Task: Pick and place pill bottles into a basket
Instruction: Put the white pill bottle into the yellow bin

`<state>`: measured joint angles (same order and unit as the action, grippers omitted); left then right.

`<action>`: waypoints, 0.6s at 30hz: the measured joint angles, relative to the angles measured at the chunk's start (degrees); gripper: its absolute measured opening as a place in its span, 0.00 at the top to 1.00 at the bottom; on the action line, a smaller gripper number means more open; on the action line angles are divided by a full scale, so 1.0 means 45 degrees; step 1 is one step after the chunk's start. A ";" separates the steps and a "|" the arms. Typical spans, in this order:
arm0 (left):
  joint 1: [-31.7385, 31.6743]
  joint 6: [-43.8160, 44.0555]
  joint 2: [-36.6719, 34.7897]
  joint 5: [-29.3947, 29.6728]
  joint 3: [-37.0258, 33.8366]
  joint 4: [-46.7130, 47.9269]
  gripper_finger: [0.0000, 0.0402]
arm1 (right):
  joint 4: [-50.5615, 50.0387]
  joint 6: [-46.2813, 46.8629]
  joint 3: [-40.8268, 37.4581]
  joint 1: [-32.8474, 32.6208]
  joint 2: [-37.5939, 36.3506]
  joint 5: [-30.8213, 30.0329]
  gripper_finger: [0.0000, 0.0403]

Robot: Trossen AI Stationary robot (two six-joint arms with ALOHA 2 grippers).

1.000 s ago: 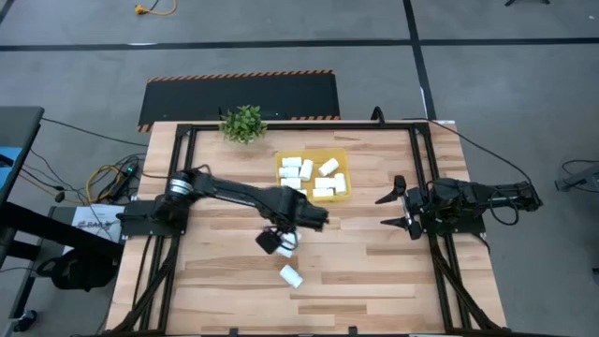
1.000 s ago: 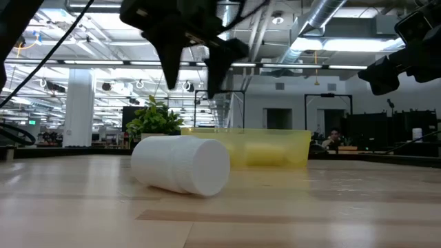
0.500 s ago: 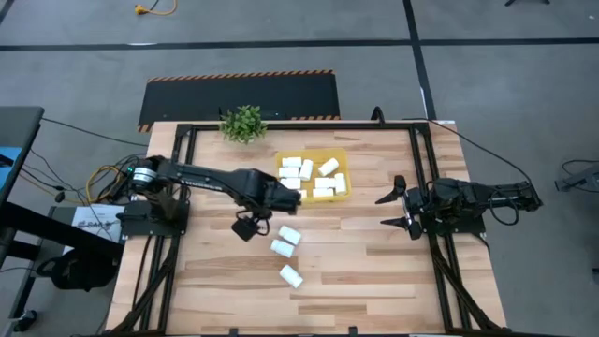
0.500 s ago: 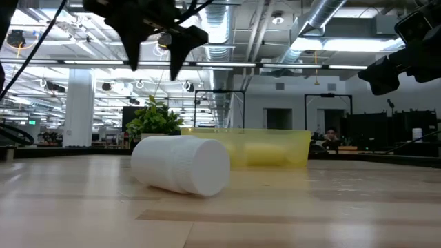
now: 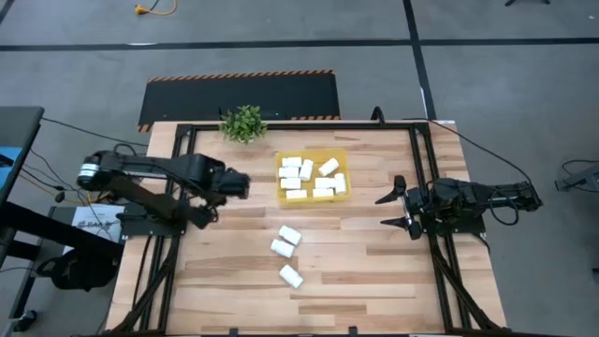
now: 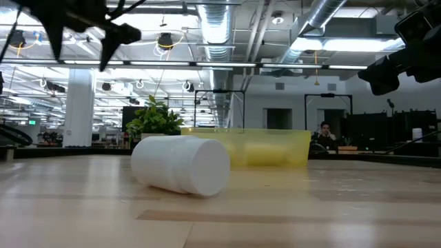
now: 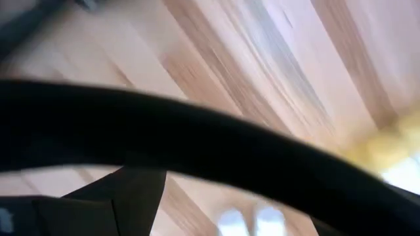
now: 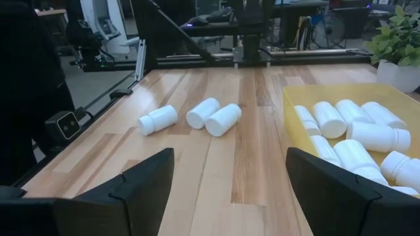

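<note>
Three white pill bottles (image 5: 290,235), (image 5: 282,248), (image 5: 291,276) lie on their sides on the wooden table, near its middle. In the low view the nearest pill bottle (image 6: 180,164) fills the foreground. The yellow basket (image 5: 343,155) sits behind them, toward the far edge, with several bottles lying in it. My left gripper (image 5: 202,215) hangs high over the table's left part, pointing down, open and empty, well clear of the bottles; its two fingers (image 6: 103,55) show at the top left of the low view. My right gripper (image 5: 394,211) waits at the right edge, open and empty.
A small green potted plant (image 5: 243,123) stands at the far edge, left of the basket. Black frame rails (image 5: 423,168) run along the table's left and right sides. Bare wood lies between the loose bottles and my right gripper.
My left gripper has swung from above the loose bottles toward the table's left edge and risen a little, staying open and empty. The three bottles on the table have kept their places. My right arm has kept still.
</note>
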<state>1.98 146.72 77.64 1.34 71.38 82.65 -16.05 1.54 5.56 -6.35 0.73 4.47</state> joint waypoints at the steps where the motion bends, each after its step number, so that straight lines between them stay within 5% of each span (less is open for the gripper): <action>1: -0.0146 0.0016 -0.0304 -0.0004 -0.0461 -0.1002 0.24 | 0.0005 0.0000 0.0000 0.0000 0.0000 0.0000 0.29; 7: -0.0506 0.0091 0.0477 0.0615 -0.1934 -1.0553 0.24 | 0.0000 0.0000 0.0000 0.0000 0.0000 0.0000 0.29; 9: -0.0379 0.0091 0.1352 0.0754 -0.1687 -1.2238 0.24 | 0.0000 0.0000 0.0000 0.0000 0.0000 0.0000 0.29; 12: -0.0108 0.0107 0.2749 0.0463 -0.0601 -1.2235 0.24 | -0.0005 0.0000 0.0000 0.0002 0.0000 0.0000 0.29; 18: 0.0477 0.0205 0.4430 0.0101 0.1719 -0.8410 0.24 | -0.0010 0.0000 0.0000 0.0000 0.0000 -0.0005 0.29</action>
<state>4.12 147.64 97.57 1.79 79.11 44.81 -16.10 1.54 5.56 -6.35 0.73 4.45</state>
